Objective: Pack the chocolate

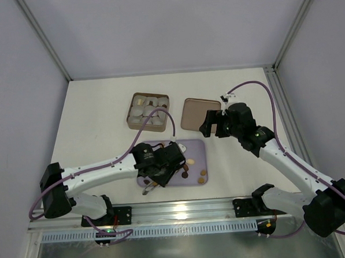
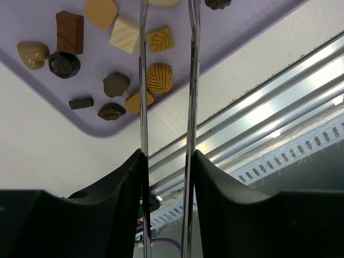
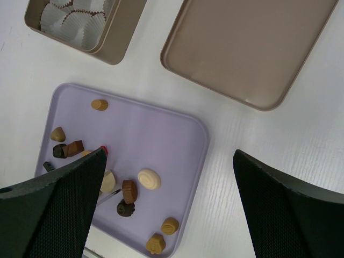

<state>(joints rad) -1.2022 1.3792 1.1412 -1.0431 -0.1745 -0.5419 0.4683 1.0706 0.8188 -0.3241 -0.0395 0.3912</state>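
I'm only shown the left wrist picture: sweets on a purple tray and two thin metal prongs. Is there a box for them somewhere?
Observer: Yes. Beyond the tray sits a brown square tin holding pale paper cups.
Operator: So these tweezers would carry them there. Has it a lid?
Observer: A flat brown lid lies right of the tin, apart from it.
Operator: What's the other arm doing?
Observer: The right gripper hangs by the lid's right side, jaws wide open, empty.
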